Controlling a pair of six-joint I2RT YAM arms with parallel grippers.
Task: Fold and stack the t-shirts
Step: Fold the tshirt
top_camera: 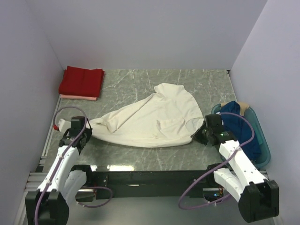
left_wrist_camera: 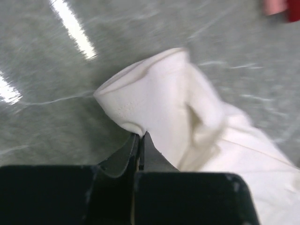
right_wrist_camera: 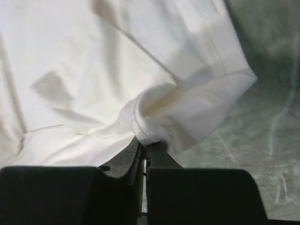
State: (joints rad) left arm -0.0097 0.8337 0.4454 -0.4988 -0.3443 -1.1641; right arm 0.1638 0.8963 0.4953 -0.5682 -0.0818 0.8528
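Note:
A cream-white t-shirt lies rumpled across the middle of the marble table. My left gripper is shut on that shirt's left end, the cloth bunched at its tips. My right gripper is shut on the shirt's right edge, pinching a rolled hem between its jaws. A folded red t-shirt lies on a folded pale pink one at the far left corner. A dark blue t-shirt sits in the basket on the right.
A teal plastic basket stands at the table's right edge, beside my right arm. Grey walls close in the table on the left, back and right.

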